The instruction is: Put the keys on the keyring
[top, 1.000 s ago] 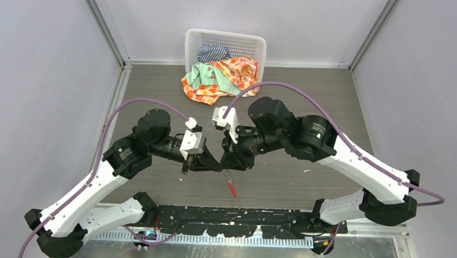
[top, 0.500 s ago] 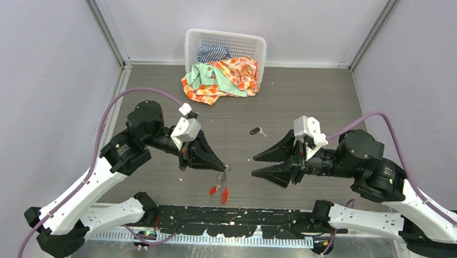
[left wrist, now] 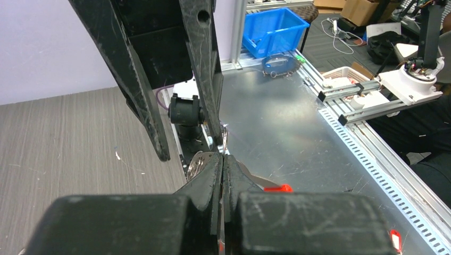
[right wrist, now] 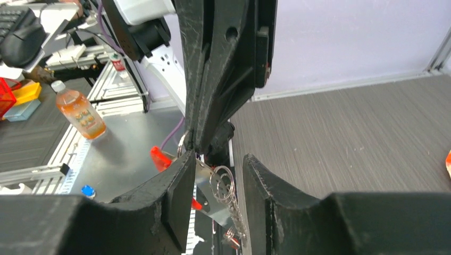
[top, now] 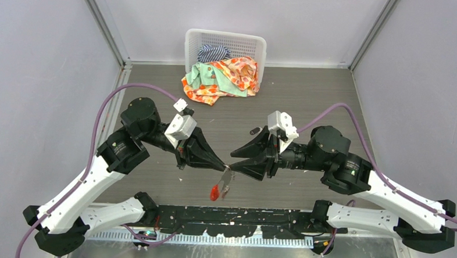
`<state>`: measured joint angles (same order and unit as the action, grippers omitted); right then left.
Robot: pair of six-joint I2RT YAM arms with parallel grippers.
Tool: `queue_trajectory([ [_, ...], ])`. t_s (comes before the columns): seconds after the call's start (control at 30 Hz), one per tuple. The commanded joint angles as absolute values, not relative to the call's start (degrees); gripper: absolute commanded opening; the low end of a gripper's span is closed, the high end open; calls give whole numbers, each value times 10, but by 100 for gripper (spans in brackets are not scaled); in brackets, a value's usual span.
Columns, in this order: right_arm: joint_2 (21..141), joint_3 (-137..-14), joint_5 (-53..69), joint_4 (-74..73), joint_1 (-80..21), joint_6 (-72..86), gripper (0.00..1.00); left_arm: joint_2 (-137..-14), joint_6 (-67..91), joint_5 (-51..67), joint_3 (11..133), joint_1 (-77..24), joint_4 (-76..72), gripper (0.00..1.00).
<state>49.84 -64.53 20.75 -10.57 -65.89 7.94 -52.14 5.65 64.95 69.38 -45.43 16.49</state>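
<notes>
Keyring (top: 224, 180) pinched at top by pressed-together left gripper (top: 225, 166), dangling over near-centre table (top: 309, 97), red tag (top: 214, 192) lowest. Right gripper (top: 234, 159) spread, shifted left since half second ago, tips now just beside left gripper's tip. Black-headed key (top: 254, 131) flat on table, farther back, behind right gripper.
</notes>
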Motion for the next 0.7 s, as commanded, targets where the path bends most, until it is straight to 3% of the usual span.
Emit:
queue_trajectory([
  [0.0, 476, -637, 221, -34, -661, 94, 44, -510, 68, 637, 710, -457, 130, 0],
  [0.43, 474, -634, 213, -43, -661, 100, 52, -502, 76, 593, 704, -457, 121, 0],
  [0.53, 481, -640, 202, -53, -661, 92, 50, -501, 71, 587, 702, -457, 124, 0],
  [0.67, 490, -648, 199, -56, -661, 86, 40, -501, 68, 577, 697, -457, 124, 0],
])
